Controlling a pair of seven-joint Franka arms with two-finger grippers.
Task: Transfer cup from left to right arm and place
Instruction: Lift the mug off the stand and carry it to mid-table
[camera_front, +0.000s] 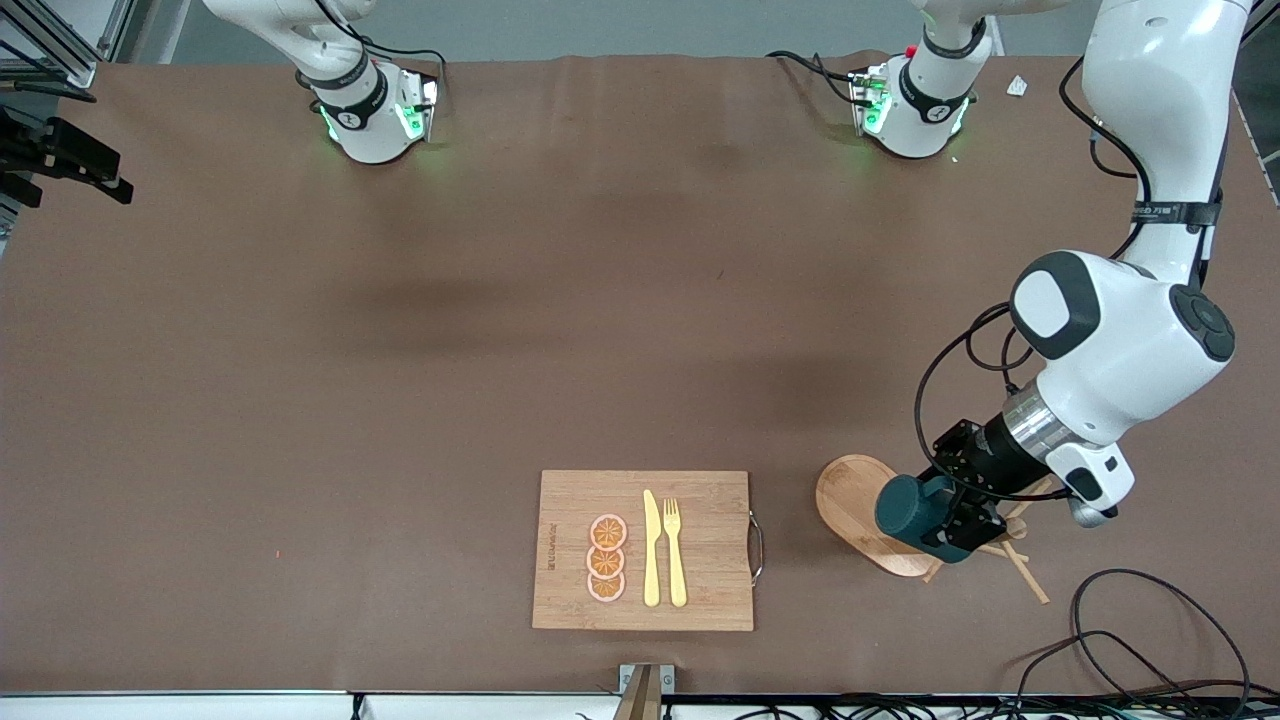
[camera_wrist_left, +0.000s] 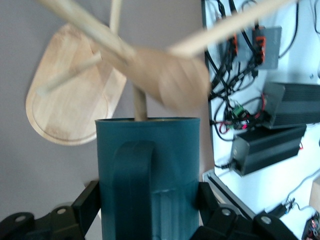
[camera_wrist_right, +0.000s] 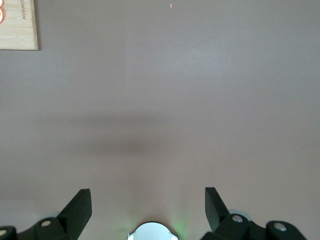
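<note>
Teal cup (camera_front: 908, 510) at lower right of the front view, on its side over the wooden peg rack (camera_front: 862, 517), clamped in the left end effector (camera_front: 945, 520). Right end effector (camera_wrist_right: 148, 206) spread wide, holding nothing, over bare brown surface (camera_front: 400, 350); cutting board (camera_front: 643, 549) at bottom center.

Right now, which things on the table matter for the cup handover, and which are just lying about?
Part of the job:
- cup, on the peg rack
- left gripper, shut on the cup
- right gripper, open, waiting over bare table

Just lying about:
- cutting board
- orange slices
- knife
- fork
</note>
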